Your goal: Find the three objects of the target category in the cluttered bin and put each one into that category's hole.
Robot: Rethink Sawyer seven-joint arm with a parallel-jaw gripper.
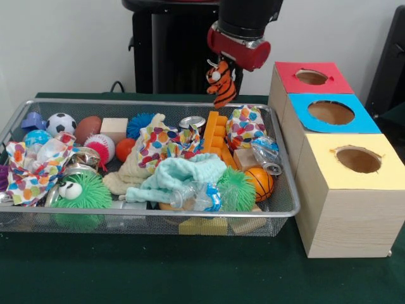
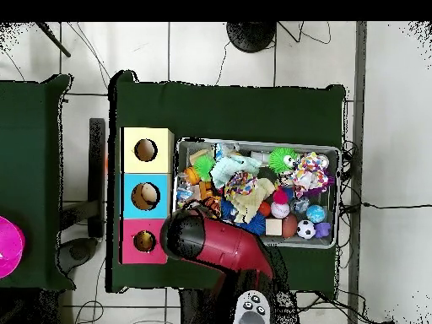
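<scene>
The bin (image 1: 19, 115) sits on the green table (image 1: 190, 272), packed with toys, left of three boxes (image 1: 345, 190). Above its far right corner the gripper (image 1: 223, 68) hangs with a toy tiger (image 1: 221, 82) dangling from it, clear of the clutter, near the red box (image 1: 304, 85).

Bin of toys lies below the claw (image 1: 223, 63). Second green table (image 2: 34, 169) with pink disc (image 2: 7, 246) stands well off to claw's left.

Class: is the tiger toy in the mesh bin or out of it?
Out: the tiger toy hangs from the claw, above the cluttered bin's far rim.
</scene>
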